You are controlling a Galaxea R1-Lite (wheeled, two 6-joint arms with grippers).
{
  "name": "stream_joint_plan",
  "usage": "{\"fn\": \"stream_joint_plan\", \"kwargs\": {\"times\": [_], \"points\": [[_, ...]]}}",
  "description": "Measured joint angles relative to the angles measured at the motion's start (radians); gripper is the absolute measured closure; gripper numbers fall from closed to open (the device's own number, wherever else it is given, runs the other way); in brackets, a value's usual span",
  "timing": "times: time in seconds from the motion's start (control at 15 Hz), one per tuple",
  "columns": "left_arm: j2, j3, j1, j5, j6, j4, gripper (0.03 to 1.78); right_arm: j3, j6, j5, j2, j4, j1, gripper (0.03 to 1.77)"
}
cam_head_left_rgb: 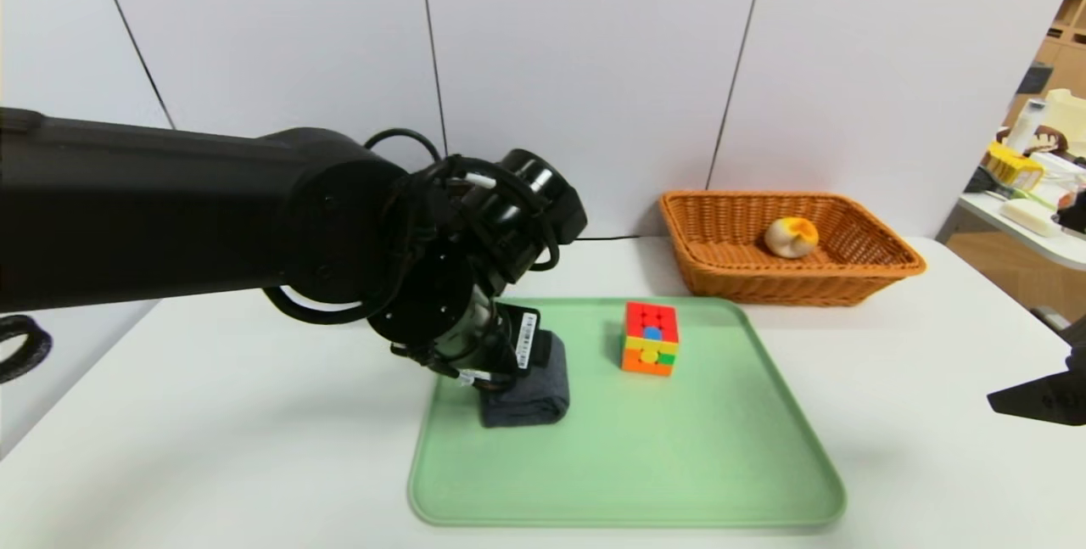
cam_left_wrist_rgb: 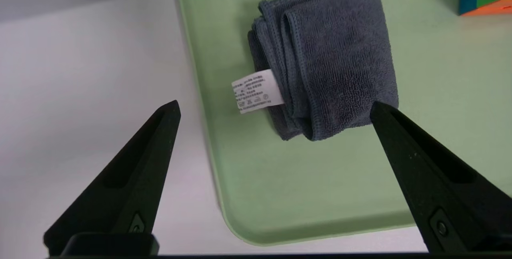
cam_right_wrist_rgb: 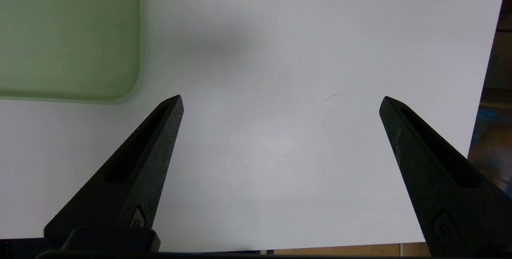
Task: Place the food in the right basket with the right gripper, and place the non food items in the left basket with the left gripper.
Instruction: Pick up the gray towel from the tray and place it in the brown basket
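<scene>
Lying ahead of spread jaws: grey towel (cam_left_wrist_rgb: 332,55).

Evenly lit from overhead, no glare; soft blurred shadow on the white table (cam_right_wrist_rgb: 280,151) ahead of the right gripper's (cam_right_wrist_rgb: 280,103) sharply focused fingertips (cam_right_wrist_rgb: 174,105).

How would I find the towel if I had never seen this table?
Look at the green tray in the middle of the table. The towel lies near its left edge, under the open left gripper. It is grey, soft and folded, unlike the bright cube beside it.
</scene>
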Motion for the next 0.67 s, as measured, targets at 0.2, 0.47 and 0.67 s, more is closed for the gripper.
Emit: {"fn": "stream_joint_plan", "kwargs": {"times": [0.2, 0.47, 0.67], "points": [[0.059, -0.034, -0.01, -0.032, -0.061, 0.013, 0.12, 0.005, 0.0, -0.001, -0.003, -0.002, 0.0, 0.1], [0.125, -0.137, -0.016, -0.078, -0.156, 0.089, 0.12, 0.006, -0.001, 0.0, -0.004, -0.001, 0.0, 0.1], [0.157, -0.166, -0.019, -0.081, -0.169, 0.1, 0.12, 0.006, -0.002, 0.0, -0.004, -0.003, 0.0, 0.1]]}}
